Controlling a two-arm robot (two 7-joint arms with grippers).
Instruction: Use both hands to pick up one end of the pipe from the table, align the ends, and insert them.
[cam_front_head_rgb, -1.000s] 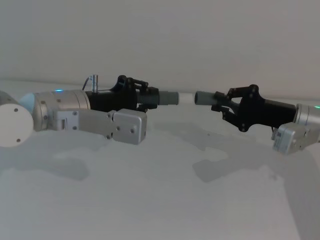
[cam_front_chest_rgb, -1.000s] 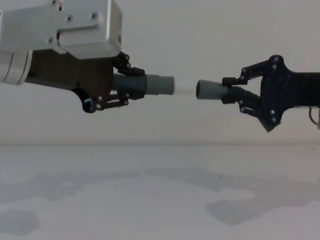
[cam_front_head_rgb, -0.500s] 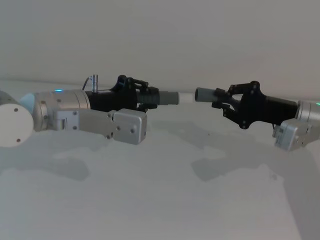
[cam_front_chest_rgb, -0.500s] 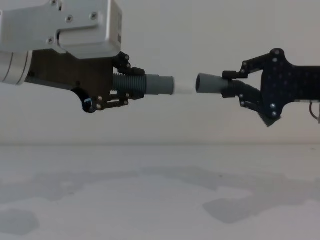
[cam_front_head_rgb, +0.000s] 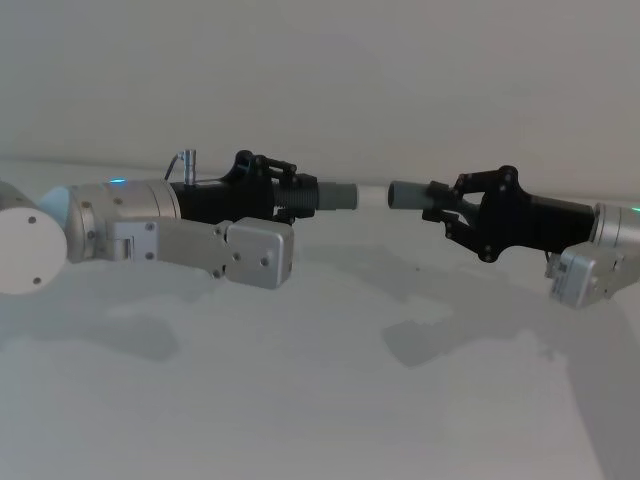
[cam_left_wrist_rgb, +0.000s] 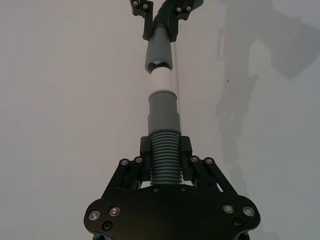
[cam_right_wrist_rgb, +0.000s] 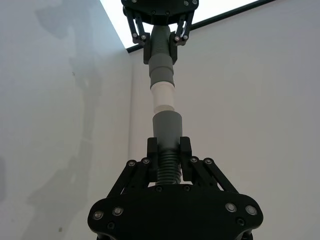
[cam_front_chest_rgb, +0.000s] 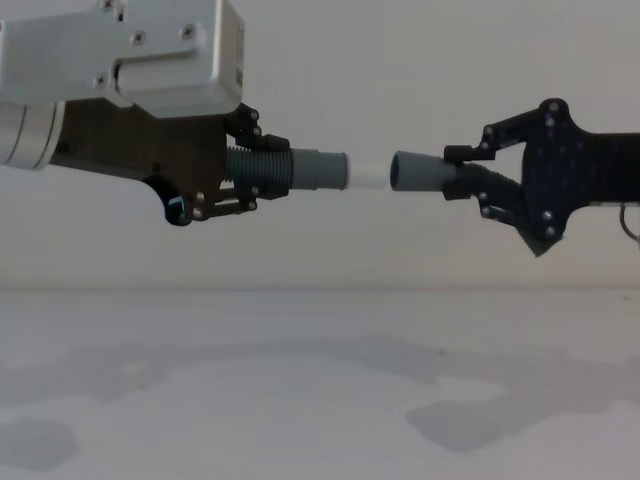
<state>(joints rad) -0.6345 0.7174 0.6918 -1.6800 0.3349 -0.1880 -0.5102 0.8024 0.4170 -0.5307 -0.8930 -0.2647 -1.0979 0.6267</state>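
Observation:
Both pipe pieces hang in the air above the white table. My left gripper is shut on the ribbed part of the straight piece, whose whitish tip points right. My right gripper is shut on the other grey piece, whose round mouth faces left. The tip reaches that mouth, level with it. In the left wrist view the tip meets the mouth in one straight line. The right wrist view shows the same line, from the right piece to the tip.
The table lies well below the grippers and carries their soft shadows. A pale wall stands behind. The left arm's silver wrist housing shows large at the chest view's upper left.
The right gripper rose, then settled slightly lower and a little to the left, bringing its mouth level with the whitish tip and closing the gap. The left arm has stayed still.

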